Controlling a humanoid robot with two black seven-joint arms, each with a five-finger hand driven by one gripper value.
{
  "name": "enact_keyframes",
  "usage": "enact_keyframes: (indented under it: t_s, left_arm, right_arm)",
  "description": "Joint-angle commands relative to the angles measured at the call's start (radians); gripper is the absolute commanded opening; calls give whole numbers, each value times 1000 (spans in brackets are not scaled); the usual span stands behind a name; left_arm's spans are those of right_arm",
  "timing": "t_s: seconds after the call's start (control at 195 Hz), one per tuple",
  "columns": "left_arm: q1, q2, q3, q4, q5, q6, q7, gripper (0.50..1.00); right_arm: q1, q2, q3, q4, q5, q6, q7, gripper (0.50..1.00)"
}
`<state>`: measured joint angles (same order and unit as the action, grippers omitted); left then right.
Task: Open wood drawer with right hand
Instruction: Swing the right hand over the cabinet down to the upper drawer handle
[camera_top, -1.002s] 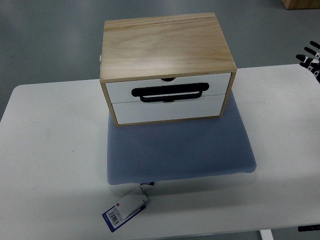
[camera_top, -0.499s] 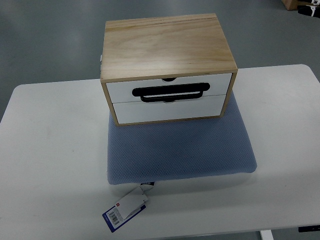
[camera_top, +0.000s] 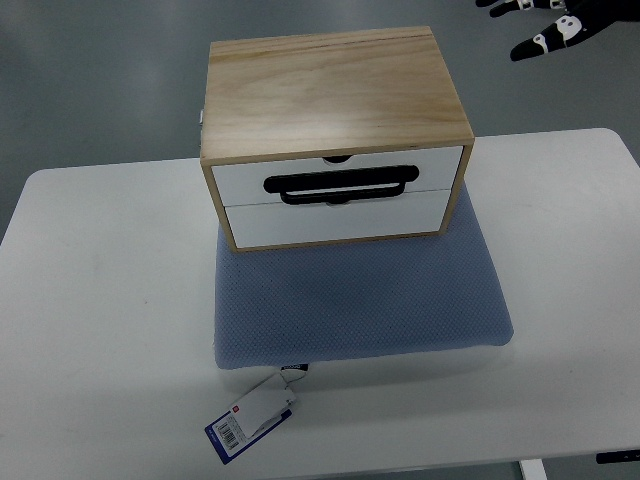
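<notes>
Pale wood formed the wood drawer (camera_top: 335, 135) box, which stood on the far part of a blue cushion (camera_top: 360, 300) in the middle of the white table (camera_top: 100, 330). Its two white fronts were flush and closed, with a black handle (camera_top: 340, 185) across the upper one. At the far right corner, well apart from the box and beyond the table, the black right robot hand (camera_top: 545, 25) hung above the grey floor (camera_top: 90, 80), fingers spread, holding nothing. A barcode tag (camera_top: 250, 420) lay near the cushion's near-left corner.
</notes>
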<state>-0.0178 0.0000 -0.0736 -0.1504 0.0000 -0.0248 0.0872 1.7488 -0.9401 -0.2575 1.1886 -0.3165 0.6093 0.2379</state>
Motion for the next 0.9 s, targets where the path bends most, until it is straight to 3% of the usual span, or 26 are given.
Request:
enact_keyframes:
  t_s: [0.0,0.242,0.365,0.689,0.894]
  left_arm:
    - [-1,0,0,0,0,0,0,1000]
    - [1,0,0,0,0,0,0,1000]
    - [-1,0,0,0,0,0,0,1000]
    - [1,0,0,0,0,0,0,1000]
    - [1,0,0,0,0,0,0,1000]
  right_arm:
    - [111,64,-127,22,-1,2,0,930]
    - [247,192,-272,83,0,2,-3,930]
    - [353,313,-384,134,2,2,-39,928]
    - [365,448,-434,140,71,1,-115,928]
    - [337,509,-445,140,88,-77,-167,928]
